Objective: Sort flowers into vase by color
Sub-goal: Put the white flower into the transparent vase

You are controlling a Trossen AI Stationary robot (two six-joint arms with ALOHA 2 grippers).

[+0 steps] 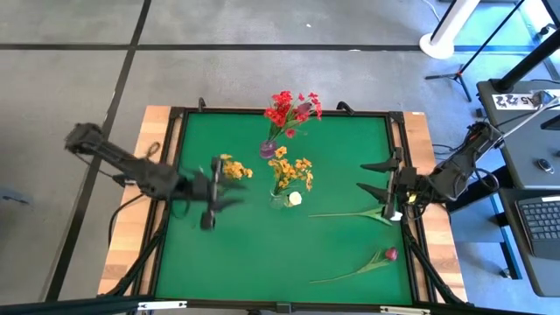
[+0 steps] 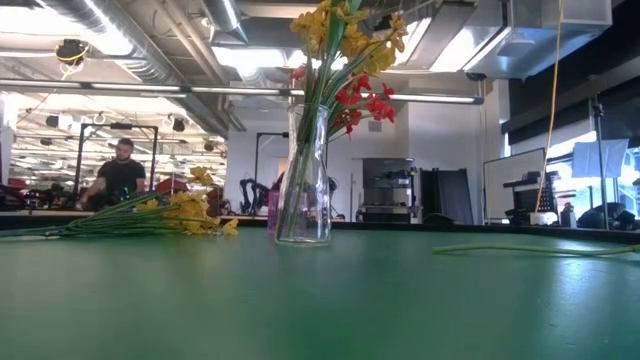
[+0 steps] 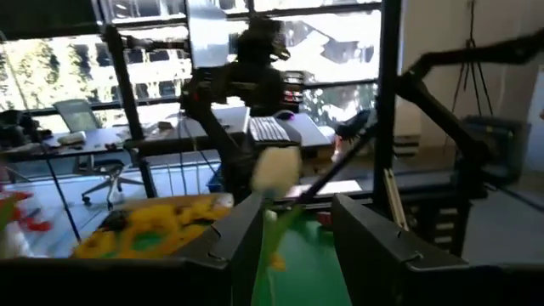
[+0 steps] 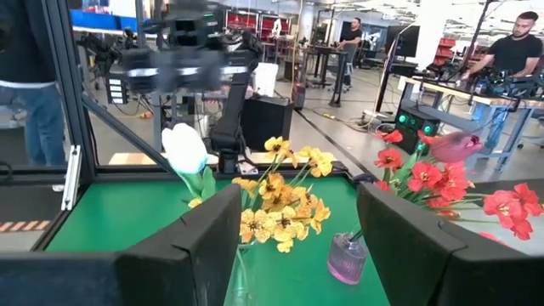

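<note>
Green felt-like mat [image 1: 262, 254] covers the table inside a black frame, with bare wood strips showing at both side edges; grey floor with dark seams lies around it. In the low view we see an open workshop behind, with ceiling ducts, strip lights and a person [image 2: 120, 175] standing at the far left.

At frame centre in the high view we note a clear glass vase [image 1: 282, 198] with slim straight walls, holding yellow-orange bunches [image 1: 291, 171] and one white bud [image 1: 295, 199]. Above it stands a small purple vase [image 1: 268, 150] with red blooms [image 1: 291, 108] of thin petals.

Left gripper [image 1: 220, 186], left of centre, has its jaws part closed on nothing; a yellow-orange bunch [image 1: 234, 168] lies flat on the mat in the low view.

Right gripper [image 1: 374, 177], at the right edge of the mat, stands with its jaws spread wide and nothing between them.

One bare-looking green stem [image 1: 350, 213] lies just beside it; we cannot tell its bloom. A dark-red bud [image 1: 390, 254] on a curved stem lies at lower right.
</note>
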